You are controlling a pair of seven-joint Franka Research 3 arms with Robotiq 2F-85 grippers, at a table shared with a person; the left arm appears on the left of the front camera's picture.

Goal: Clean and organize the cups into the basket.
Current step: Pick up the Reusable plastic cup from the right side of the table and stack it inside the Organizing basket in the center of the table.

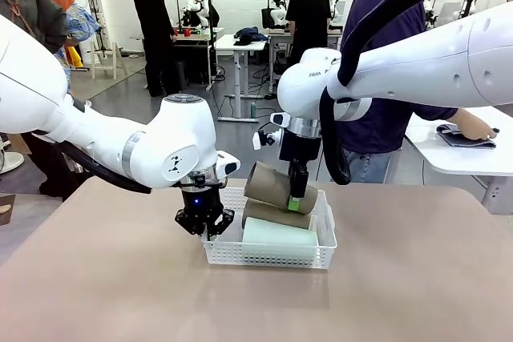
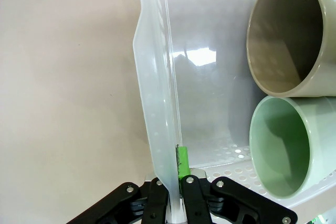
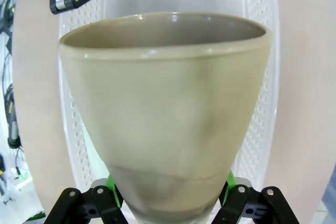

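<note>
Busy lab behind, beige table (image 1: 96, 278) up front with the basket (image 1: 272, 255) mid-table toward the far edge. Left gripper (image 1: 210, 231) is pinched tight on the basket's left wall. Right gripper (image 1: 295, 198) clamps a tan cup (image 1: 272, 186) by its narrow end, tilted over a second tan cup (image 1: 272, 214) and the mint cup (image 1: 280, 234) lying inside. If that cup's let go this high, I'd guess it rolls off the stack and over the rim. Only readable text: "FRA" on the right arm.
</note>
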